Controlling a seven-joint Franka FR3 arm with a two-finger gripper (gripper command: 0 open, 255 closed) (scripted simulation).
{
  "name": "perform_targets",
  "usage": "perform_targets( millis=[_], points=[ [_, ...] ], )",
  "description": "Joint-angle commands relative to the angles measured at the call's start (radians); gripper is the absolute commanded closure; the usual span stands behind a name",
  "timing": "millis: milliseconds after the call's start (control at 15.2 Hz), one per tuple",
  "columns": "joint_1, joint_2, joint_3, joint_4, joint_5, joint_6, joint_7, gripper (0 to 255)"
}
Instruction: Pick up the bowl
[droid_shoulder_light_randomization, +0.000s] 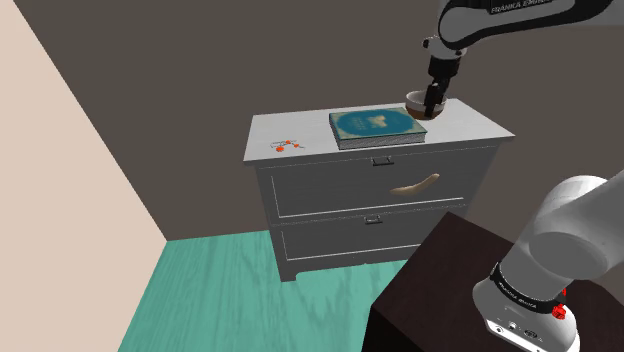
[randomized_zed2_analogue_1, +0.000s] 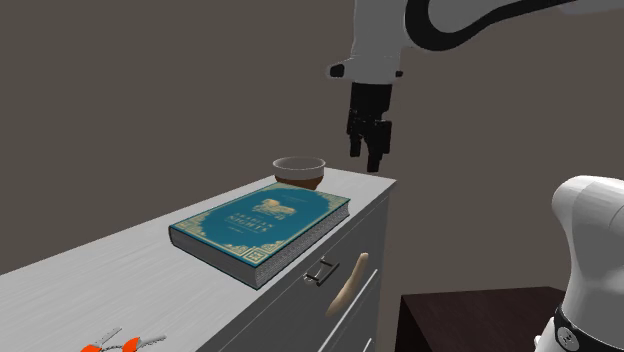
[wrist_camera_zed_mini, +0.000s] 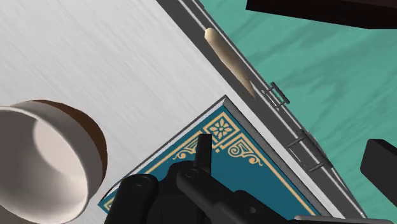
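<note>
While the gripper (randomized_zed2_analogue_1: 367, 158) hangs over the dresser's (randomized_zed2_analogue_1: 120, 290) back corner, its fingers (randomized_zed2_analogue_1: 379, 150) seem apart. The bowl (randomized_zed2_analogue_1: 299, 171) sits there, beside the book (randomized_zed2_analogue_1: 262, 228).

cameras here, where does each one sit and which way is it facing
Shoulder view: high beside the dark stand, looking down on the white dresser; the arm shows at lower right and again at the top.
Second exterior view: low over the dresser top's end by the keys, looking along it past the book to the bowl; the gripper hangs near the bowl.
Wrist view: on the hand, looking down at the dresser top; the gripper's black body shows.
Shared: all three show bowl and book.
</note>
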Motion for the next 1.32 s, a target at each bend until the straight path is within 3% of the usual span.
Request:
perform_targets(
  millis=[0, 462, 924, 1254],
  points=[
    [0.001, 0.063, -0.035, 0.037, 0.0, 0.036, -0.045, 0],
    [-0.002, 0.307, -0.151, 0.206, 0.064, 0.139, -0.227, 0],
    [-0.053, 0.593, -0.218, 0.445, 0.222, 0.185, -0.433, 0],
    [-0.063, 0.623, -0.215, 0.421, 0.239, 0.236, -0.446, 0]
  ],
)
